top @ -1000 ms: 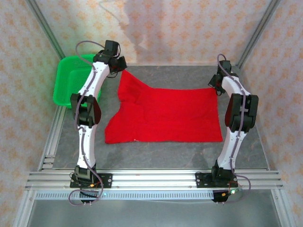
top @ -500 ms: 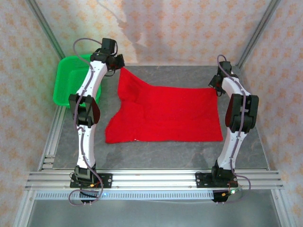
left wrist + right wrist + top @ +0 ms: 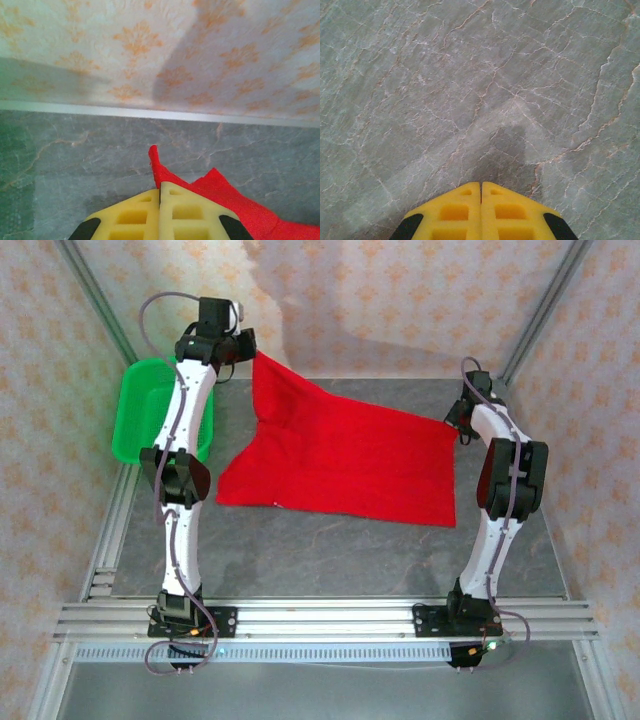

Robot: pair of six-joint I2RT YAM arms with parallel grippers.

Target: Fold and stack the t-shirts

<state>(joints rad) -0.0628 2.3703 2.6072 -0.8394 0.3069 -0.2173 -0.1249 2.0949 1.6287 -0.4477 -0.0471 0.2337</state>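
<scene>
Nearest, at six o'clock in the overhead view, two arms stand bolted to a metal rail (image 3: pixel 320 618), one toward seven o'clock and one toward five. Beyond them is a stretch of bare grey worktop (image 3: pixel 330 550).

One red t-shirt (image 3: pixel 340 455) is spread across the middle with a plain red face up, its near hem slanting from nine o'clock down toward four. Its far corner at eleven o'clock is drawn up off the worktop into a peak, and the left pincer (image 3: pixel 246 346) is pinching it there. In the left wrist view the two yellow fingers (image 3: pixel 130 215) are pressed together, with a tongue of red cloth poking out past the tips and more cloth trailing off toward four o'clock.

The shirt's other far corner, at three o'clock, reaches the right pincer (image 3: pixel 455 426). In the right wrist view its fingers (image 3: pixel 455 210) are pressed together over veined grey stone. Whether they have hold of the cloth I cannot tell.

One green basket (image 3: pixel 135 425) sits at ten o'clock, just left of the left arm and apart from the shirt. Farthest off, at twelve o'clock, is orange-patterned wallpaper (image 3: pixel 400 300).
</scene>
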